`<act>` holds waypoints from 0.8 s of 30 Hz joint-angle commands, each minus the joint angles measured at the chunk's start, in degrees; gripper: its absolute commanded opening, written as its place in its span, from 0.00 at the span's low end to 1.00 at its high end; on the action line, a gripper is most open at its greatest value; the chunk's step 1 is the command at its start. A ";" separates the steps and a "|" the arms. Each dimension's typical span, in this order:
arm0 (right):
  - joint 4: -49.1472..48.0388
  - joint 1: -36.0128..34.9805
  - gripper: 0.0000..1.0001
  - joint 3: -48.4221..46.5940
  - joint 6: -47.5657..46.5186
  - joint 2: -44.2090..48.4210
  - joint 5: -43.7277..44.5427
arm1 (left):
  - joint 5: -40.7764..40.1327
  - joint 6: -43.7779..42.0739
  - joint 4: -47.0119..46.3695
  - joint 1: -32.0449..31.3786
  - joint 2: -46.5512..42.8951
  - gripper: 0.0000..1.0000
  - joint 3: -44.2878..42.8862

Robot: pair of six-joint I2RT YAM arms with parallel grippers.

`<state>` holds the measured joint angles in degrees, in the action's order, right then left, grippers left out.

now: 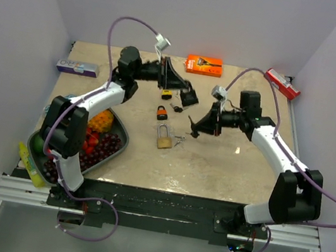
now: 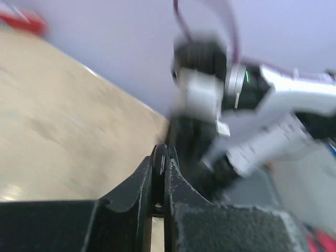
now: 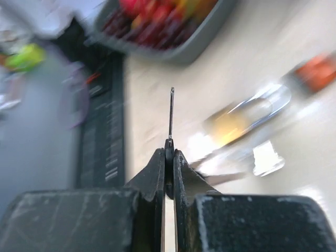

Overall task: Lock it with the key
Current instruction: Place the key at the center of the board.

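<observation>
Right gripper (image 3: pixel 169 153) pinches a key (image 3: pixel 171 113) edge-on, just beside the brass padlock (image 1: pixel 165 137) lying flat mid-table. Left gripper (image 1: pixel 189 98) hangs behind, fingers closed on a black padlock. The blade probably needs squaring to the keyhole, with the padlock steadied first.

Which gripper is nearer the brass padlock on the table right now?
Right. The right gripper, pinching a key, hovers just right of the brass padlock; the left gripper is farther off, behind it.
</observation>
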<state>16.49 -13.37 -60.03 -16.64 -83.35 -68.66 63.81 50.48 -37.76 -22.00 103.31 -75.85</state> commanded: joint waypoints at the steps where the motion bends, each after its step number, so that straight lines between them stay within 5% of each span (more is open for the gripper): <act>1: 25.69 -0.87 0.00 7.21 -4.78 -2.95 -6.31 | -22.42 1.11 -21.39 11.36 -4.08 0.00 -14.84; 8: 22.72 -0.96 0.00 7.82 -0.77 -0.60 -4.38 | -22.07 3.13 -19.47 11.45 -5.57 0.00 -13.54; 12: 10.88 -0.78 0.00 10.45 10.64 5.81 5.16 | -19.52 1.83 -15.08 11.10 -12.66 0.00 -1.28; 16: -5.30 -0.87 0.00 15.02 28.56 12.33 12.49 | -17.32 -7.48 -1.94 7.86 -22.95 0.00 12.81; 21: -2.96 -1.14 0.00 16.61 28.34 10.49 12.07 | -14.68 -26.17 22.25 2.85 -31.40 0.00 19.24; 24: -2.87 -2.71 0.00 18.01 28.77 10.05 11.53 | -12.58 -30.51 32.11 0.38 -32.29 0.00 22.14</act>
<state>15.79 -14.44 -43.86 8.62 -73.01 -58.00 48.12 32.51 -18.68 -19.31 75.35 -55.29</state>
